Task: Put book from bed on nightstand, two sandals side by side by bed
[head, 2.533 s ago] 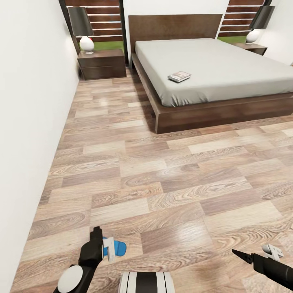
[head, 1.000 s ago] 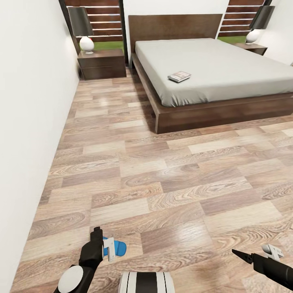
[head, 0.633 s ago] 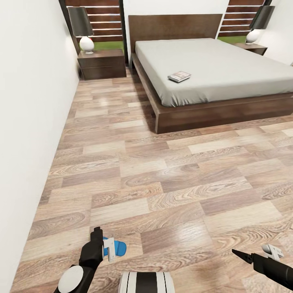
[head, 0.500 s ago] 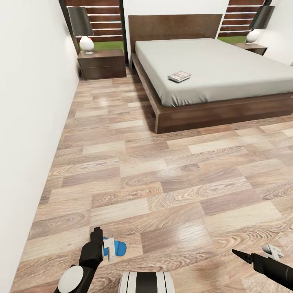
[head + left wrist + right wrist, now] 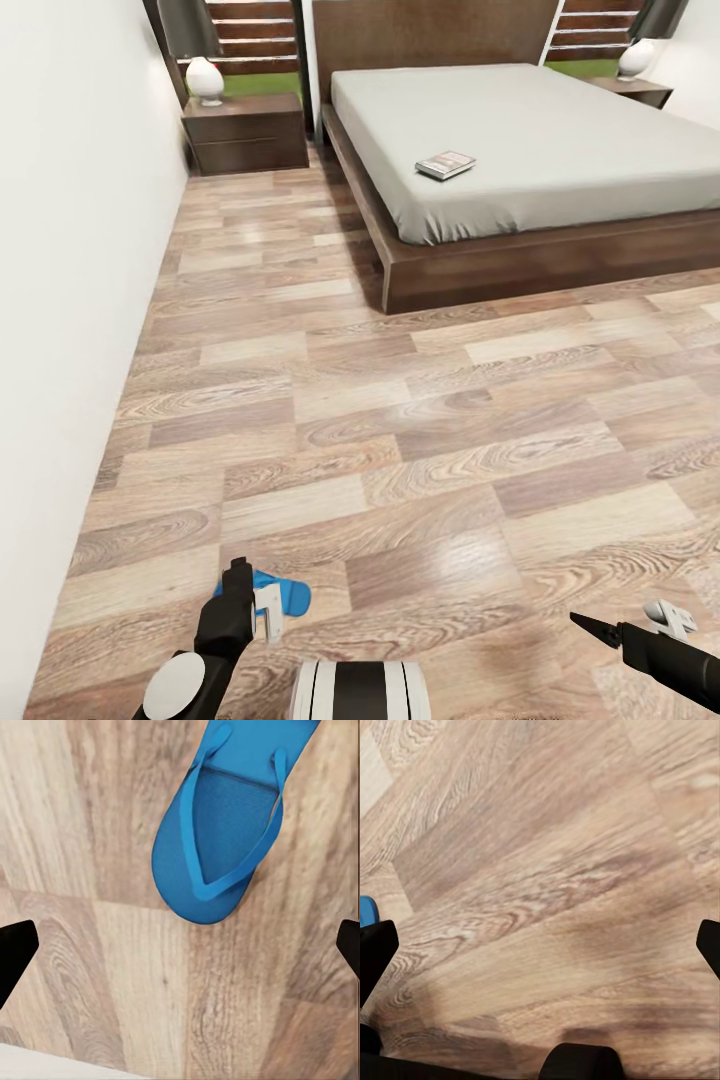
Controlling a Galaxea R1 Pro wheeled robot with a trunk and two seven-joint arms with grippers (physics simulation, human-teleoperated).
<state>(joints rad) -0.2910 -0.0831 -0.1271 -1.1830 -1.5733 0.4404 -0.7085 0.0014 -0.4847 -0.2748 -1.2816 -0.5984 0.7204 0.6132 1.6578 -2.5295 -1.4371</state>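
We're looking down a bedroom, wood-plank floor (image 5: 400,440) running ahead to one bed (image 5: 520,150) with a plain grey mattress; one book (image 5: 446,165) lies on that mattress near its foot-end corner on the left, flat, well apart from everything else; two nightstands here, the left nightstand (image 5: 246,133) beside the bed by the white wall (image 5: 70,250), the right nightstand (image 5: 632,90) at the far side; each carries one lamp, so two lamps, the left lamp (image 5: 205,80) with a white base, the right lamp (image 5: 637,58) just the same.

Down by our own base we count one blue sandal (image 5: 280,595) on the floor, lying flat, partly behind the left gripper (image 5: 240,590); from the left wrist the sandal (image 5: 225,825) sits sole down, thong strap up, its rounded toe end pointing between the fingers; we see two dark fingertips (image 5: 15,949) at opposite edges of that view, spread wide, nothing between them but floor, so the left pincer is released and holds nothing.

The right gripper (image 5: 600,630) hangs low over bare planks, well away from the sandal; in the right wrist view its fingertips (image 5: 375,949) also stand at the far edges, wide apart, empty, so released too; a sliver of blue (image 5: 366,911) peeks in at one edge there, too small for us to say which sandal it is.
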